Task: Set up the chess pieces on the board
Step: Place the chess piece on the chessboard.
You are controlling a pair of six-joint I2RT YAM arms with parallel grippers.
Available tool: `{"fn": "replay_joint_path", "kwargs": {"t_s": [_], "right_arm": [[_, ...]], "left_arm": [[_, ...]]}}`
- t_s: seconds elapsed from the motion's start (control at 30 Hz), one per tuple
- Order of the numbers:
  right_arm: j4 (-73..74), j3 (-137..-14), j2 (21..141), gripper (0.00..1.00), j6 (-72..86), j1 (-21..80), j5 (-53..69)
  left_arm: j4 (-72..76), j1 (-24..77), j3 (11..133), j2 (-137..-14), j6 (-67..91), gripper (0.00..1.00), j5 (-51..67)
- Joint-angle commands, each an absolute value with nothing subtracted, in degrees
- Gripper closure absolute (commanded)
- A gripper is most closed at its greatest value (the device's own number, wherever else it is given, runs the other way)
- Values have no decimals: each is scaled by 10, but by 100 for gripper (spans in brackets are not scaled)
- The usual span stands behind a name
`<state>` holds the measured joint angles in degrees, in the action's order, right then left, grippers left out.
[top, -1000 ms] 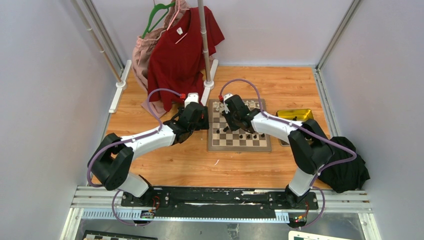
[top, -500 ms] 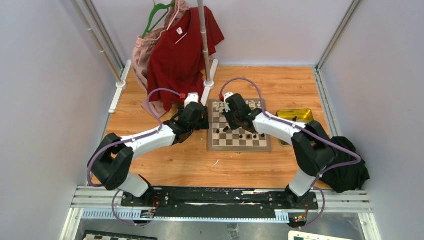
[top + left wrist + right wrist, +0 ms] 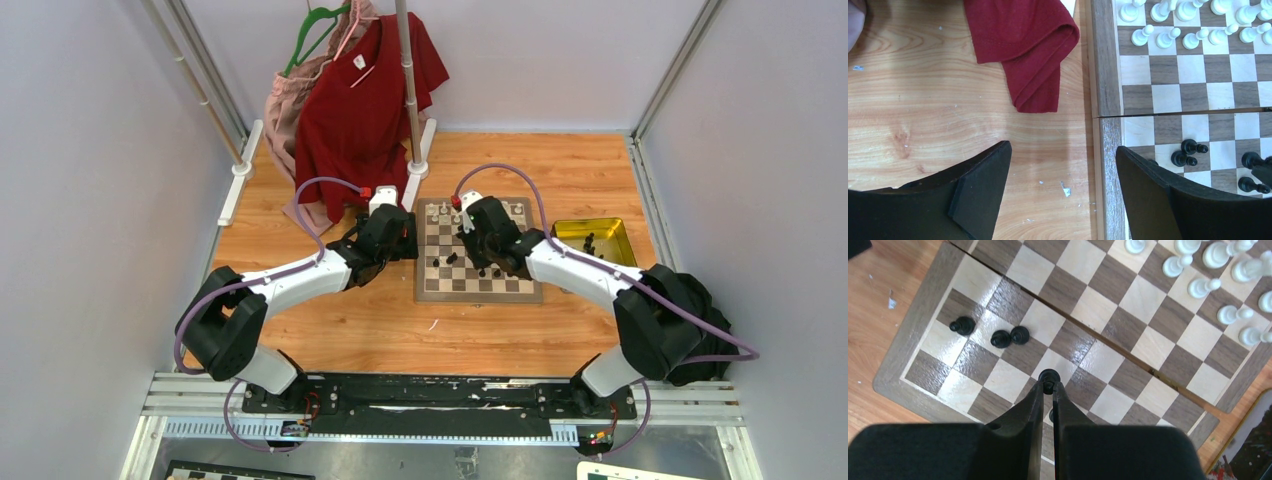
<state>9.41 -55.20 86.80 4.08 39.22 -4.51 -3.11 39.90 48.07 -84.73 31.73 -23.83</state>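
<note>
The board [image 3: 480,296] lies mid-table, with white chess pieces [image 3: 480,210] along its far rows and a few black ones [image 3: 450,259] on the near half. My right gripper [image 3: 1049,385] hangs over the near half, shut on a small black piece [image 3: 1049,375] above a cream square; whether the piece touches the board I cannot tell. Three black pieces [image 3: 1008,337] stand to its left and white pieces [image 3: 1198,287] at the upper right. My left gripper [image 3: 1063,170] is open and empty over the bare wood beside the board's left border [image 3: 1103,75].
A yellow metal tray [image 3: 590,240] holding a few black pieces sits right of the board. A red shirt [image 3: 365,100] hangs on a rack pole [image 3: 408,90] behind, its hem [image 3: 1033,45] near the board's far-left corner. A black cloth [image 3: 705,340] lies at the right.
My right gripper has closed on the black piece and moved up and right across the board. The left arm has stayed still.
</note>
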Motion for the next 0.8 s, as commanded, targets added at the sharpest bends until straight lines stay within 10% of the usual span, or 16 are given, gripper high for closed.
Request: {"fn": "replay_joint_path", "kwargs": {"t_s": [0.0, 0.77], "right_arm": [[113, -529, 845, 97, 50, 395, -44], [127, -539, 896, 97, 51, 413, -30]], "left_arm": [[-20, 402, 483, -855, 324, 18, -250], [-14, 403, 484, -862, 325, 18, -247]]}}
